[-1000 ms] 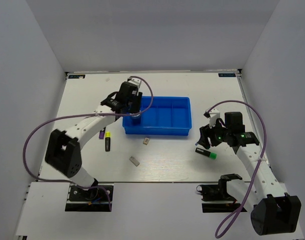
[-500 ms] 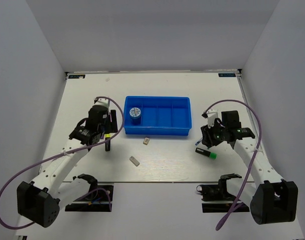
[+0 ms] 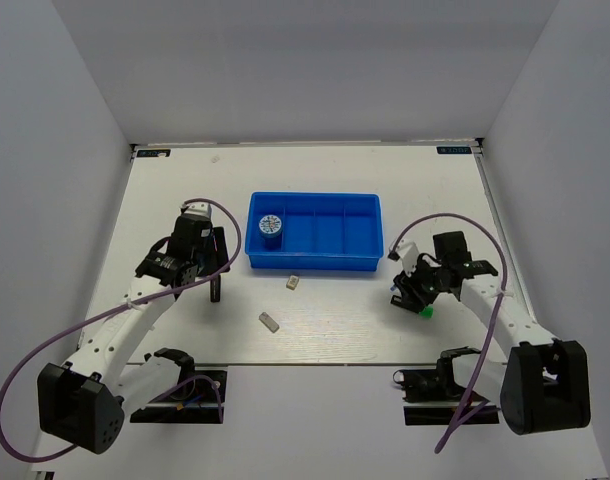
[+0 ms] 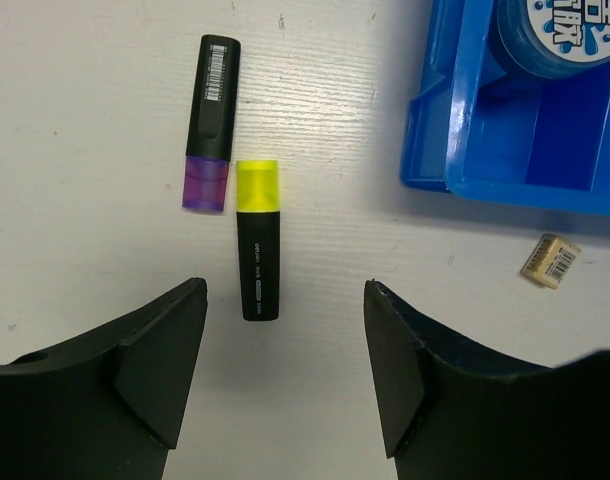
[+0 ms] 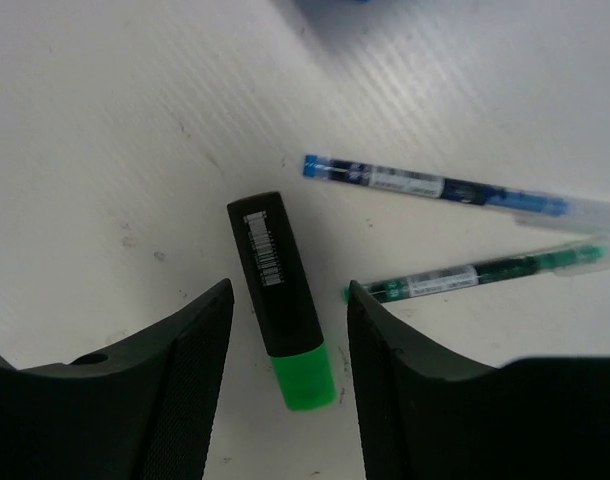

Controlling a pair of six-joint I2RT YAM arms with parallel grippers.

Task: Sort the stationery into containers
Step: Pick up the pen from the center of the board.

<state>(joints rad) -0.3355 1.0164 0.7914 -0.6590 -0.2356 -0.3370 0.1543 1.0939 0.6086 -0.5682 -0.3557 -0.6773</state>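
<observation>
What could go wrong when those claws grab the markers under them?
The left gripper is open over the yellow-capped marker; the purple-capped marker lies close beside it and could get knocked. The right gripper is open over the green-capped marker, and the green pen ends near one finger, so it might get pinched too.

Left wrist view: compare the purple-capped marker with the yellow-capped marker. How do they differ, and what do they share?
Cap: purple on the purple-capped marker, yellow on the yellow-capped marker. Pose: the purple cap points toward the fingers, the yellow cap away. Marking: the purple one bears a white barcode label, the yellow one only small print. Both have black bodies and lie flat on the table.
</observation>
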